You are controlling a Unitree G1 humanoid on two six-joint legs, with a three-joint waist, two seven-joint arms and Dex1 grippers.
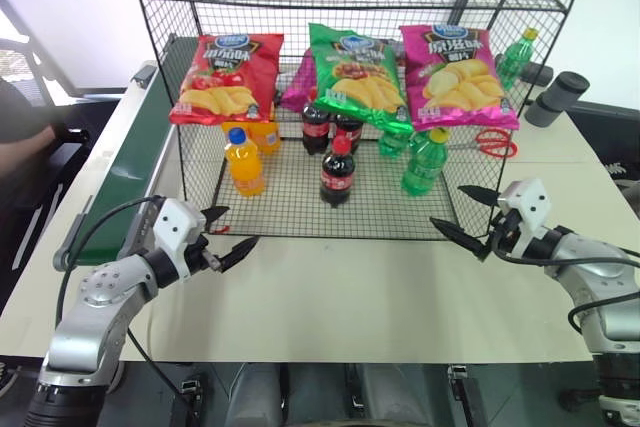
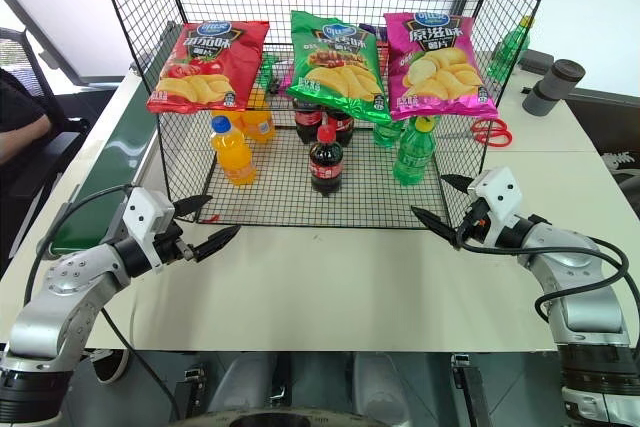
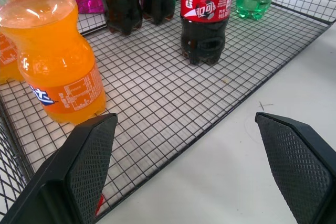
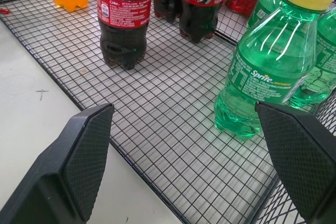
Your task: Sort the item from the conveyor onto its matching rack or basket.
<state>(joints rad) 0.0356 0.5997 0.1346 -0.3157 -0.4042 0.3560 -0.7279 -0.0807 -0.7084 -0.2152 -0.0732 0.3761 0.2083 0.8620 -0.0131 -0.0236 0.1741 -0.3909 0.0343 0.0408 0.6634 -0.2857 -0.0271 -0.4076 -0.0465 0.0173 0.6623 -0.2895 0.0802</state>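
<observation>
On the rack's mesh floor, near its front edge, stands the cola — upright, nothing gripping it.

Two more cola bottles stand behind it, an orange soda toward the rack's left side, a green bottle toward its right. Three chip bags lean in a row higher up on the rack. Both grippers hover over the white table just outside the rack's front corners — left gripper and right gripper, each with fingers spread wide and empty. Along the table's left edge runs the conveyor.
</observation>
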